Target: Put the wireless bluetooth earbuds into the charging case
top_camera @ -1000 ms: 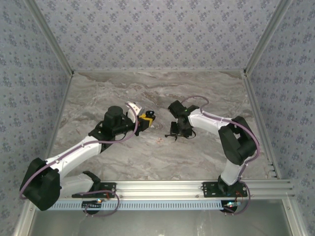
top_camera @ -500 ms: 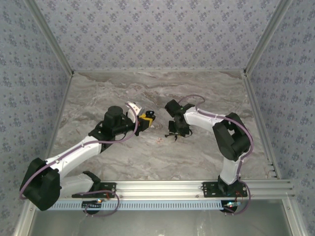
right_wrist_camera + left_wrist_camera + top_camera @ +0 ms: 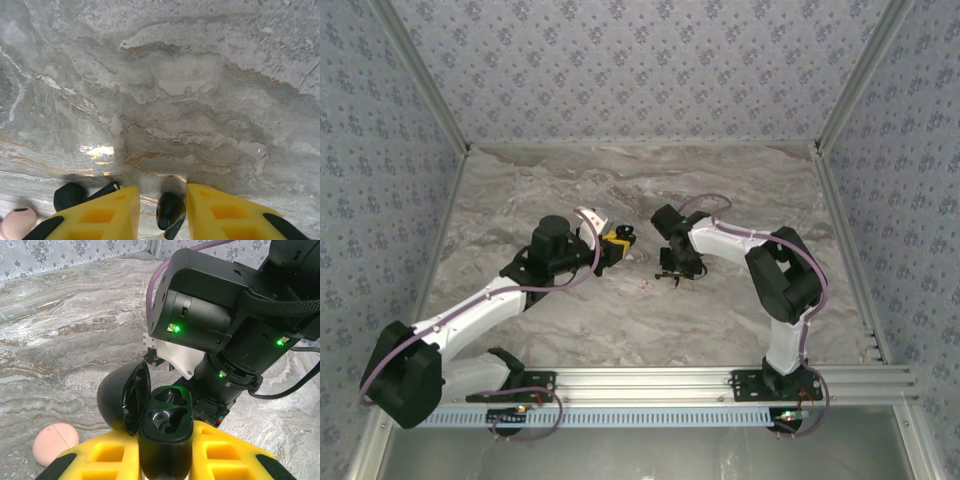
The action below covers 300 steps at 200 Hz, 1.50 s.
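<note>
Grey-veined marble table (image 3: pixel 570 180) runs between patterned walls, with both arms reaching toward its middle.

On the left, the left gripper (image 3: pixel 616 240) is pressed tight on the charging case (image 3: pixel 167 412), a black clamshell held clear of the marble. Its lid (image 3: pixel 125 397) is swung open to the left, and its 2 wells face up toward the right arm; both look empty. Below the case, a pink disc (image 3: pixel 55 442) lies flat on the marble, touching nothing.

Further right, 1 loose earbud (image 3: pixel 70 196) rests on the table just outside the right gripper's fingers.

The right gripper (image 3: pixel 162 189) stands astride the second earbud (image 3: pixel 170 207). Its jaws are narrowed but not yet pinching, since bare marble shows between the earbud and 1 finger. This earbud's stem points back toward the wrist, roughly along the slot between the fingers.

The coming move likely turns on this: the open case sits near the right gripper, to its left and slightly farther from the bases. So once gripped, the earbud must travel leftward and up, stem turned to suit a well.
</note>
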{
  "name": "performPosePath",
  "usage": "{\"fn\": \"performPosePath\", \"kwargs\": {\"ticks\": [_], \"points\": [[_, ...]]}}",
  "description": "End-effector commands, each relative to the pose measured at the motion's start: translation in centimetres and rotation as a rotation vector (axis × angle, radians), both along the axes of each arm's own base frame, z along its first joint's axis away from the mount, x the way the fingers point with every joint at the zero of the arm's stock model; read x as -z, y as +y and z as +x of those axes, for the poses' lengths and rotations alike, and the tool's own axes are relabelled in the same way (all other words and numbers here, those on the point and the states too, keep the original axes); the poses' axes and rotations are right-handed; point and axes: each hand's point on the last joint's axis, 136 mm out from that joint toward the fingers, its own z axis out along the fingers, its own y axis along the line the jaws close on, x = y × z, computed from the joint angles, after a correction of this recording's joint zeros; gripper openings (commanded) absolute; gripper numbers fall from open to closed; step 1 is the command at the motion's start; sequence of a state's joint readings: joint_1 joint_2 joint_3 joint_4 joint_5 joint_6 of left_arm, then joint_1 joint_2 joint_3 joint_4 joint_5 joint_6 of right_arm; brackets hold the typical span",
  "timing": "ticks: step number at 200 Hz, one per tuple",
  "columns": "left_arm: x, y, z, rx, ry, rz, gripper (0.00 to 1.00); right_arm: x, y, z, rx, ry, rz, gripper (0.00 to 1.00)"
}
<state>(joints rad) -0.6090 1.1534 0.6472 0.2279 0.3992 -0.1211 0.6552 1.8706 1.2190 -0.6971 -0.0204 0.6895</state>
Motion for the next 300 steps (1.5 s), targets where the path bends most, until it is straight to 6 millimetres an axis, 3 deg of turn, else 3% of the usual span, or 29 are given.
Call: {"fn": "performPosePath", "kwargs": {"ticks": [1, 41, 92, 150, 177, 196, 244, 300], "points": [[-1.9, -0.3, 0.0, 0.011, -0.059, -0.028, 0.21, 0.4, -0.4, -0.2, -0.003, 0.02, -0.056, 0.27], [-1.8, -0.1, 0.0, 0.008, -0.057, -0.025, 0.21, 0.3, -0.4, -0.4, -0.065, 0.03, -0.081, 0.24], [-1.9, 0.0, 0.0, 0.003, -0.058, -0.023, 0.21, 0.0, -1.5, -0.1, -0.299, 0.038, -0.183, 0.19], [-2.1, 0.0, -0.1, 0.001, -0.062, -0.024, 0.21, -0.1, -1.6, -0.3, -0.457, 0.062, -0.172, 0.21], [-2.0, 0.0, -0.1, -0.001, -0.057, -0.022, 0.21, -0.1, -1.4, -0.2, -0.444, 0.064, -0.15, 0.32], [-2.0, 0.1, -0.1, -0.002, -0.057, -0.022, 0.21, -0.3, -1.4, -0.2, -0.402, 0.068, -0.123, 0.35], [-2.0, 0.1, -0.1, -0.003, -0.058, -0.021, 0.21, -0.4, -2.0, -0.1, -0.213, 0.079, -0.058, 0.34], [-1.9, 0.1, -0.1, -0.002, -0.057, -0.019, 0.21, -0.2, -2.0, -0.9, -0.167, 0.105, -0.036, 0.33]]}}
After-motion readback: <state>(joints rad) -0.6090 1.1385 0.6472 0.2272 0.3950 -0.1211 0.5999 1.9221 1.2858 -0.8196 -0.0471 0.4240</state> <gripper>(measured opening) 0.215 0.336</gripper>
